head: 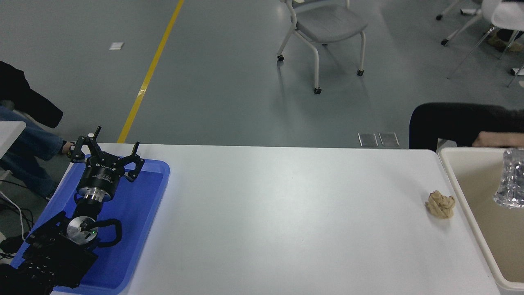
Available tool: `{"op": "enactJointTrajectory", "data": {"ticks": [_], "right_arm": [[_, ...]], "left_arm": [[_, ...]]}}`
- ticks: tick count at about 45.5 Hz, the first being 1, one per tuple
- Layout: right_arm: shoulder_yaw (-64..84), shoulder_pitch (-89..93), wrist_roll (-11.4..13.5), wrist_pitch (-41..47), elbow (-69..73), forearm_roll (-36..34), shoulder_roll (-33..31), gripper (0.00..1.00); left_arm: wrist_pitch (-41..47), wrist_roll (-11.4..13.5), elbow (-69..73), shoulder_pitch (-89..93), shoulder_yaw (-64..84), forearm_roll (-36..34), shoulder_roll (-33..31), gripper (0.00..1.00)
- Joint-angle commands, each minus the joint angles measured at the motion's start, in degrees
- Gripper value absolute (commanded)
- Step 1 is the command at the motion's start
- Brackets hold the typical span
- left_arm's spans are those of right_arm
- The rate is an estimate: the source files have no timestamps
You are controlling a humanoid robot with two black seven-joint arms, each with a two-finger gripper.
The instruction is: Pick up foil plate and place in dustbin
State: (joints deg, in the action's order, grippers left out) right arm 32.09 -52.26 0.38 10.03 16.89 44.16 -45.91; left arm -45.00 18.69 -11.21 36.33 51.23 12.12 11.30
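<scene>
Only a strip of the shiny, wrinkled foil plate (510, 178) shows at the picture's right edge, inside the outline of the beige dustbin (453, 178); the rest is cut off. I cannot tell whether it is held or lying in the bin. My right arm and gripper are out of view. My left gripper (108, 150) is open and empty, parked over the blue tray (139, 213) at the lower left.
A small tan paper ball (440, 204) lies on the white table (286, 213) just left of the dustbin. A person's dark sleeve (454, 122) and hand (491, 139) are behind the dustbin. Another person sits at the far left (24, 139).
</scene>
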Motion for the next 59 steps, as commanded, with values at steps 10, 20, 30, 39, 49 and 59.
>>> {"op": "enactJointTrajectory", "data": {"ticks": [10,20,30,39,49,59], "right_arm": [[-10.7,12.3,0.3,-1.8,-9.2,-7.2,8.1,0.00],[-10.6,12.4,0.3,-1.9,-9.2,-9.0,8.3,0.00],[-11.5,12.4,0.2,-1.9,-9.2,-9.1,8.3,0.37],[-11.9,12.0,0.1,-1.9,-8.9,-9.2,8.5,1.00],[-11.3,10.8,-0.1,-1.1,-8.2,-9.0,8.2,1.00],[-10.9,6.7,-0.3,-0.1,-4.1,-8.3,7.7,1.00]], "left_arm": [[0.0,-0.1,0.0,0.0,0.0,0.0,0.0,1.00],[0.0,-0.1,0.0,0.0,-0.1,0.0,0.0,1.00],[0.0,-0.1,-0.1,0.0,0.0,0.0,0.0,1.00],[0.0,-0.1,0.0,0.0,0.0,0.0,0.0,1.00],[0.0,-0.1,-0.1,0.1,0.0,0.0,0.0,1.00],[0.0,-0.1,0.0,0.1,0.0,0.0,0.0,1.00]]}}
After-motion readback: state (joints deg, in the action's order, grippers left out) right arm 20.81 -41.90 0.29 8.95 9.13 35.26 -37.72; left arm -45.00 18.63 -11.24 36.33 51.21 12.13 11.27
